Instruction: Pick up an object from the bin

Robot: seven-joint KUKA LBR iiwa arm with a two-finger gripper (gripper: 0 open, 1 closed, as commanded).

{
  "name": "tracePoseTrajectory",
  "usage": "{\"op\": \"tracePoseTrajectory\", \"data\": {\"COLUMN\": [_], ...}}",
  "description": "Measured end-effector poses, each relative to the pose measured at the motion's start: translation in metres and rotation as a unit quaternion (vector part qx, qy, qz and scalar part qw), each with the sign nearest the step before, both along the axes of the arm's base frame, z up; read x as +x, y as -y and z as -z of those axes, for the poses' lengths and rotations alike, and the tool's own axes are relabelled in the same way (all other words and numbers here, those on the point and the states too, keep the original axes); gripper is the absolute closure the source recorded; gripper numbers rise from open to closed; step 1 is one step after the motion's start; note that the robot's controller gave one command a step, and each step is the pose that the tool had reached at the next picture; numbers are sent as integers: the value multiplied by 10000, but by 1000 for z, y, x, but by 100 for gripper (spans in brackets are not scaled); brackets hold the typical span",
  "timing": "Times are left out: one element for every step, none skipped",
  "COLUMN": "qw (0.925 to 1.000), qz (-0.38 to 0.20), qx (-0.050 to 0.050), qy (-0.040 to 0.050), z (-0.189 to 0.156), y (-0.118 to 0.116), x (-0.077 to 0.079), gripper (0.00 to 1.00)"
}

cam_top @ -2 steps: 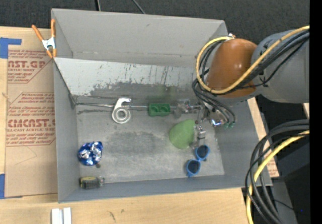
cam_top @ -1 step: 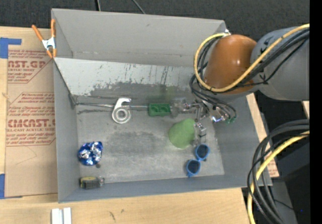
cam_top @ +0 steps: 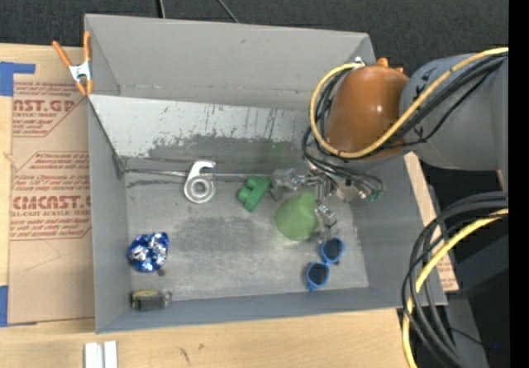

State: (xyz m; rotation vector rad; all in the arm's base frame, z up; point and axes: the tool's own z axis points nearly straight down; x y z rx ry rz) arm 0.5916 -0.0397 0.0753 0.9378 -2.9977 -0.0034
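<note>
Jaws (spread can't be judged) low over pale green ball (cam_top: 295,221), ctr-right of bin (cam_top: 111,226). Green block (cam_top: 254,192) just left, blue rings (cam_top: 330,251) just below: ball may roll away, or jaws catch a neighbour.

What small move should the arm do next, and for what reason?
Probably a slight shift toward the view's lower left, to centre the gripper over the pale green ball. The gripper sits at the ball's upper right edge, not above its middle. The green block lies close on the left, so it could be an obstacle.
</note>
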Motion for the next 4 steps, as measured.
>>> {"op": "tracePoseTrajectory", "data": {"qw": [9962,9964,9964,9964], "qz": [-864,-849,-846,-842], "qx": [-15,-30,-8,-9], "qy": [75,30,36,26], "z": [-1,-2,-28,-44], "y": [-10,-7,-9,-10], "x": [-7,-8,-6,-5], "gripper": [0,100,100,100]}}
